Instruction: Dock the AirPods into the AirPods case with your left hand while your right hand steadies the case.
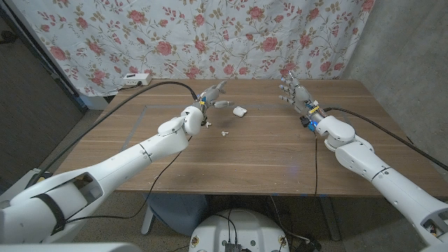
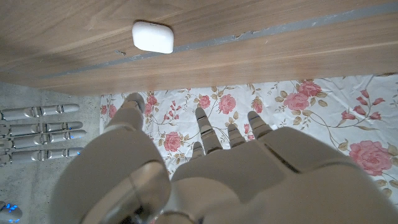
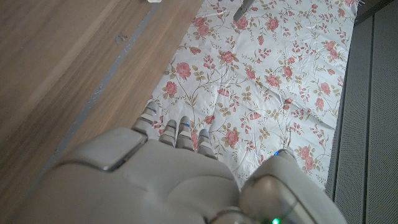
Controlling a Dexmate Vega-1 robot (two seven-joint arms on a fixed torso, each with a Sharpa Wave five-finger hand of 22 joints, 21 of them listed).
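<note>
Head view showed both hands, left hand [image 1: 212, 94] and right hand [image 1: 292, 89], with fingers apart and empty, the AirPods case [image 1: 239, 110] just beyond the left fingertips, likely waiting to be reached.

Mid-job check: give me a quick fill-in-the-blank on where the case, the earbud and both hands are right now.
1. The white case lies on the ____ table.
2. The case lid is ____.
3. The earbud lies ____ to the robot than the case.
4. The left hand and right hand each hold ____.

Missing words: wooden; closed; nearer; nothing
</note>
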